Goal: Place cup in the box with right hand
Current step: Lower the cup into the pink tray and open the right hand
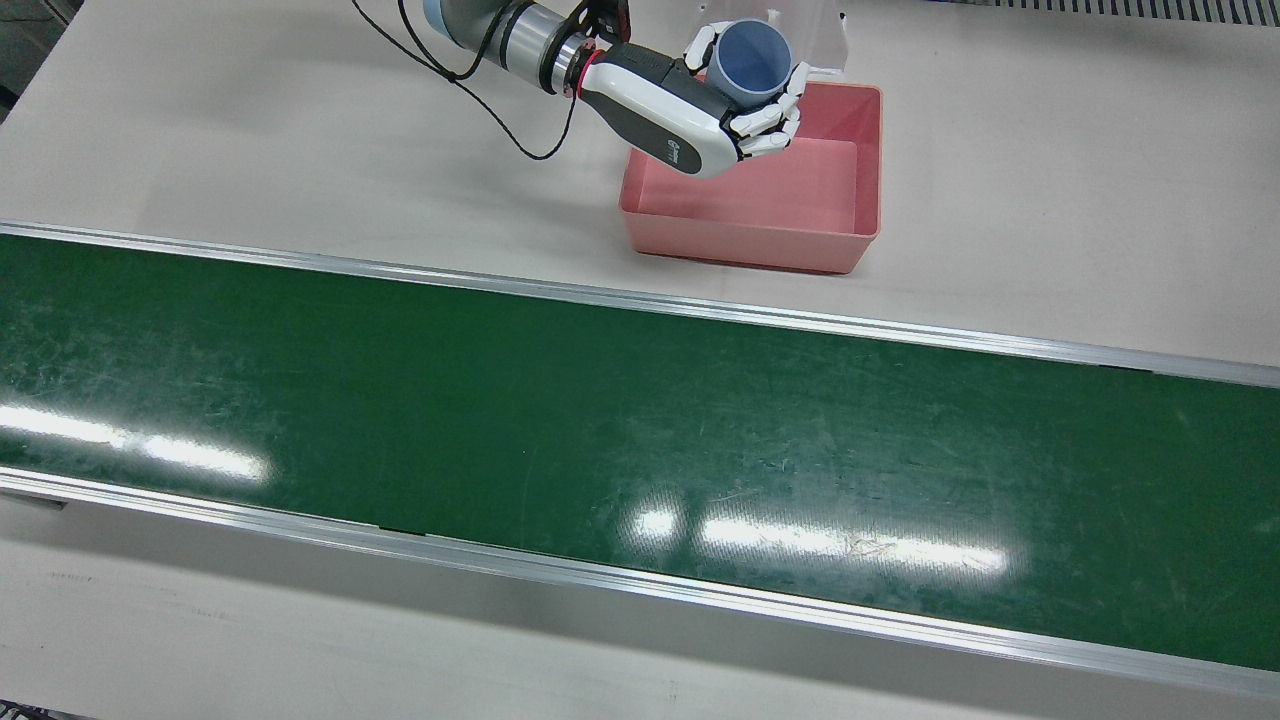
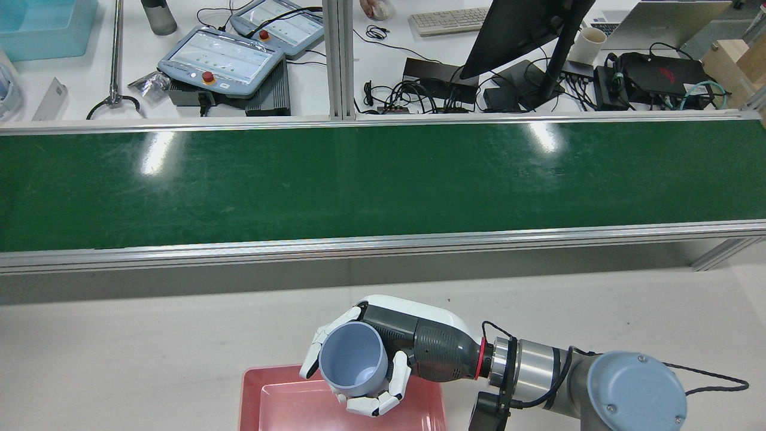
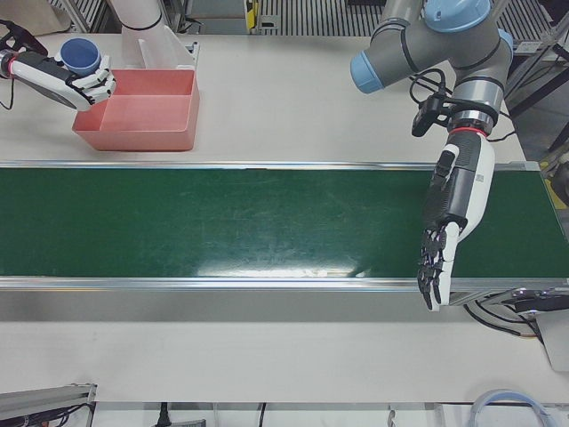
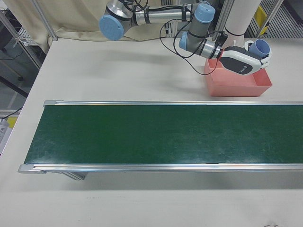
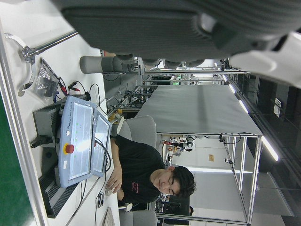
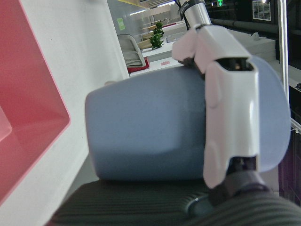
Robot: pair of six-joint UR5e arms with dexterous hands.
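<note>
My right hand (image 1: 700, 110) is shut on a blue-grey cup (image 1: 752, 58), held upright with its mouth up, above the back corner of the pink box (image 1: 860, 215). The same hand (image 2: 389, 353) and cup (image 2: 353, 362) show in the rear view over the box (image 2: 281, 398), and in the right-front view the cup (image 4: 261, 46) hangs over the box (image 4: 236, 87). In the right hand view the cup (image 6: 150, 136) fills the frame with a finger (image 6: 230, 127) across it. My left hand (image 3: 444, 240) is open, fingers nearly level over the belt's near edge.
The green conveyor belt (image 1: 640, 440) runs across the table in front of the box. White tabletop (image 1: 1050, 150) lies around the box. Behind the belt in the rear view are teach pendants (image 2: 221, 60), a monitor (image 2: 526, 30) and cables.
</note>
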